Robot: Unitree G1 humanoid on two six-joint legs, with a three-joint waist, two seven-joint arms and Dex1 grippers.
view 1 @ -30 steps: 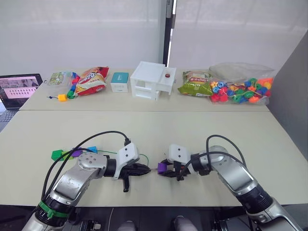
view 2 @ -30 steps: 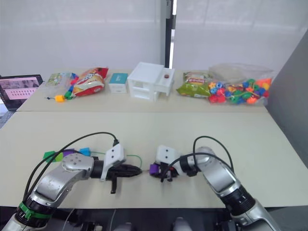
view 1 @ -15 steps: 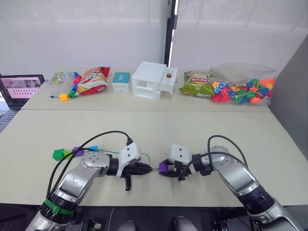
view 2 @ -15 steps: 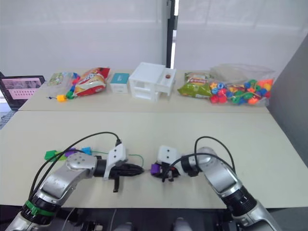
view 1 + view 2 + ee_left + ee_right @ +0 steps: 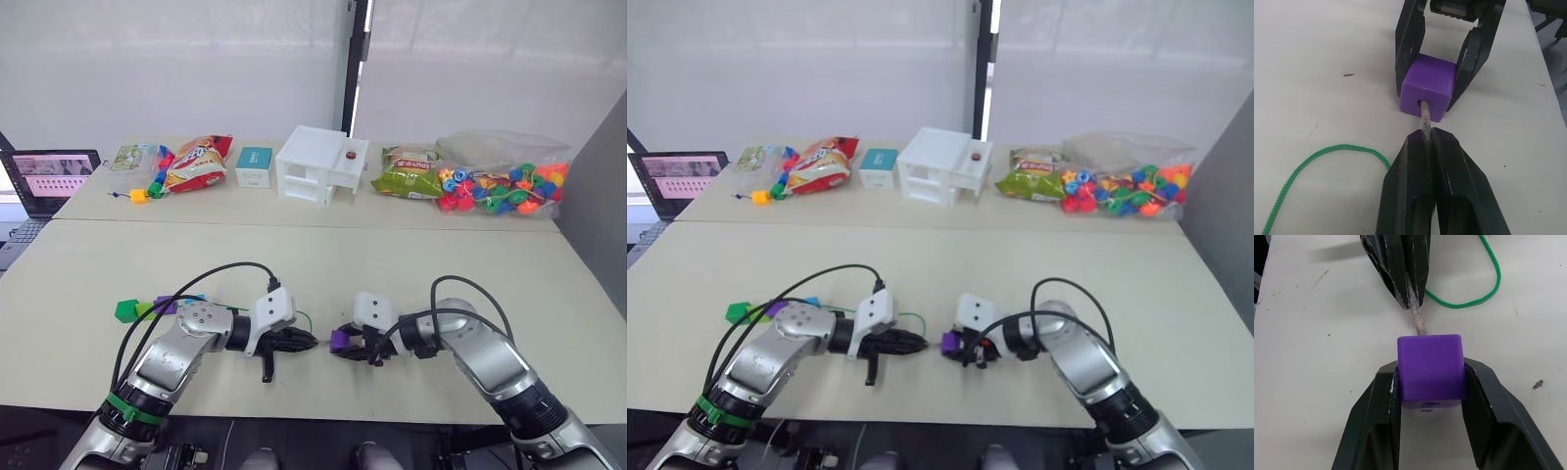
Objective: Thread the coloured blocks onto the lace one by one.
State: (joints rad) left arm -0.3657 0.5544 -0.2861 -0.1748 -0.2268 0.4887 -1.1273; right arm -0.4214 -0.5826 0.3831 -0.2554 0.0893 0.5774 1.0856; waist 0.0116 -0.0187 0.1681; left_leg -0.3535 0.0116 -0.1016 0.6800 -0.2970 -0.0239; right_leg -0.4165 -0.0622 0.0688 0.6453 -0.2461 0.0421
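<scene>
Left claw (image 5: 1431,134) pinches the lace (image 5: 1312,169) tip, already entering the purple block (image 5: 1428,87) that the right claw (image 5: 1429,382) grips near the counter's (image 5: 392,264) front edge. Next, push it through.

left gripper (image 5: 1429,134) fingers pinched together, right gripper (image 5: 1430,382) fingers clamped, tips facing

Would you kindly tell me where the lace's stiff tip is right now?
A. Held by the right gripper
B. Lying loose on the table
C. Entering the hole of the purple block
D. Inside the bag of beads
C: the left gripper pinches the pale tip, whose end sits in the hole of the purple block clamped by the right gripper.
</scene>
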